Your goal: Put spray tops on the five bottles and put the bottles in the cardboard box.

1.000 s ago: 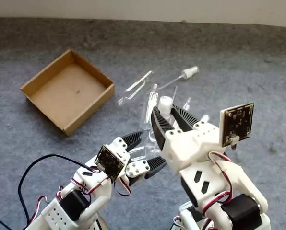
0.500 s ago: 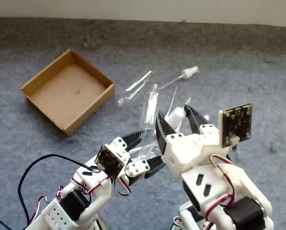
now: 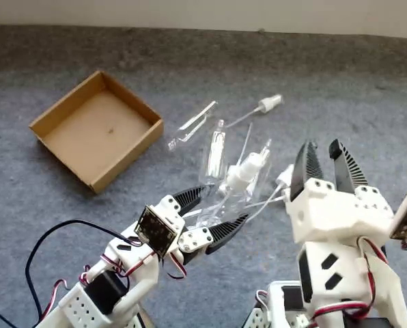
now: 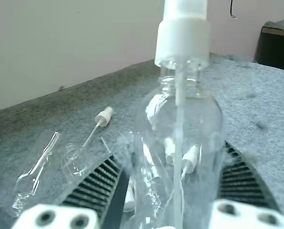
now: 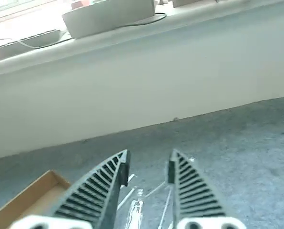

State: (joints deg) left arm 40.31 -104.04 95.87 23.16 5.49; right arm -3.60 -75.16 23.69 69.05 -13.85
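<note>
A clear bottle (image 3: 222, 199) stands tilted in my left gripper (image 3: 212, 213), which is shut on its body. A white spray top (image 3: 245, 171) sits on its neck, with its tube running down inside. In the left wrist view the bottle (image 4: 180, 124) rises between the two black fingers, capped by the spray top (image 4: 182, 33). My right gripper (image 3: 321, 152) is off to the right of the bottle, open and holding nothing. The right wrist view has the right gripper (image 5: 149, 157) pointing over the carpet. The cardboard box (image 3: 130, 154) lies open at the far left.
Three more clear bottles (image 3: 214, 149) (image 3: 191, 126) lie on the grey carpet beyond the left gripper. A loose spray top (image 3: 269, 103) with its long tube lies behind them, another (image 3: 285, 176) beside the held bottle. A wall runs along the far side.
My right gripper has let go of the spray top and drawn back to the right. The spray top stays on the bottle in the left gripper, which kept still.
</note>
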